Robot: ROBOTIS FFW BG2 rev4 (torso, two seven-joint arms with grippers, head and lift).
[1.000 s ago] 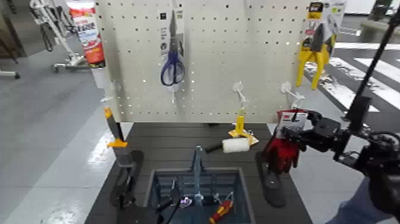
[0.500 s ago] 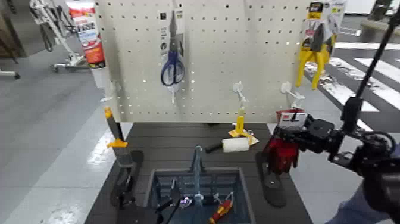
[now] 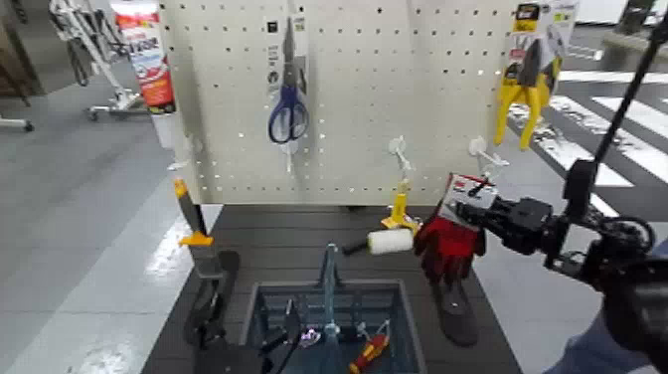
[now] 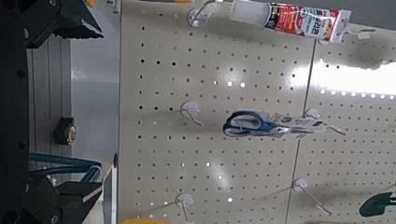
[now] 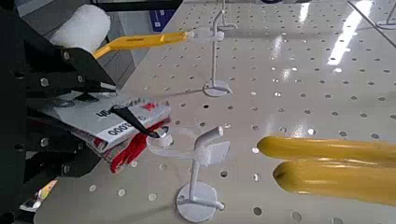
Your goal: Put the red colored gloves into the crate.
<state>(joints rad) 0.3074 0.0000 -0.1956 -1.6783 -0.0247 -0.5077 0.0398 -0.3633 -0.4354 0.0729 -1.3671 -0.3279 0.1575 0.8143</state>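
The red colored gloves (image 3: 449,244), with black edges and a red-and-white header card (image 3: 467,192), hang tilted in front of the pegboard's lower right, above the table's right side. My right gripper (image 3: 490,212) is shut on the card from the right. In the right wrist view the card (image 5: 117,126) sits between my dark fingers (image 5: 51,89), just beside a white hook (image 5: 201,149). The grey-blue crate (image 3: 260,298) with its upright handle (image 3: 328,274) stands at the near middle, lower and left of the gloves. My left gripper (image 4: 56,107) is parked low by the crate, jaws apart.
On the pegboard (image 3: 378,90) hang blue scissors (image 3: 287,104), yellow pliers (image 3: 527,85) and a sealant tube (image 3: 149,55). A white paint roller (image 3: 390,242) lies between gloves and crate. A red-and-yellow screwdriver (image 3: 370,351) lies in the crate. Black stand feet (image 3: 455,308) flank it.
My right gripper closed on the header card and moved left. The gloves swung left and up with it, away from the right-hand hook.
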